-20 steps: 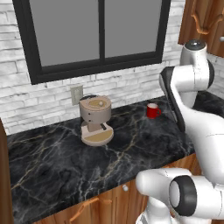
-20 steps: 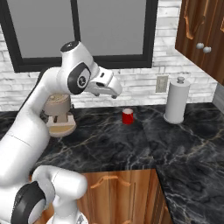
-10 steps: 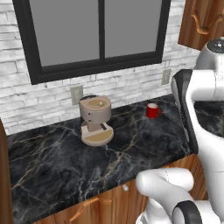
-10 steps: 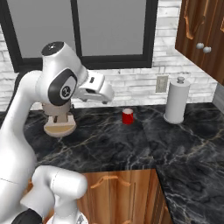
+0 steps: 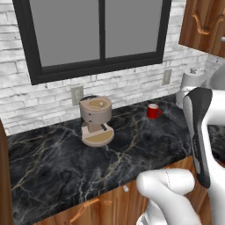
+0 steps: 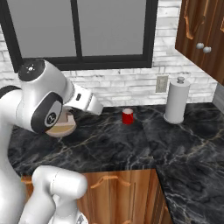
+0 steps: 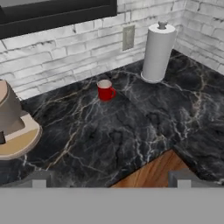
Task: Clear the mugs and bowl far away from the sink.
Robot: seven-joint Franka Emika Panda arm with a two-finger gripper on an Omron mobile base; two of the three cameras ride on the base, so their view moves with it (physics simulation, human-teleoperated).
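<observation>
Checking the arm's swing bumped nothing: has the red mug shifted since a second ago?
No. The red mug stands where it did, with the same gap to the wall outlet and the paper towel roll in the right base view.

A glossy red mug (image 7: 105,90) with a pale inside stands on the black tabletop (image 7: 131,131), which is veined in white and tan. The coffee machine (image 5: 96,119) is tan with a cream base. The paper towel roll (image 7: 157,52) is white. White brick wall (image 5: 132,85), black window frame (image 5: 103,66), reddish-brown wooden cabinets (image 6: 201,39).
</observation>
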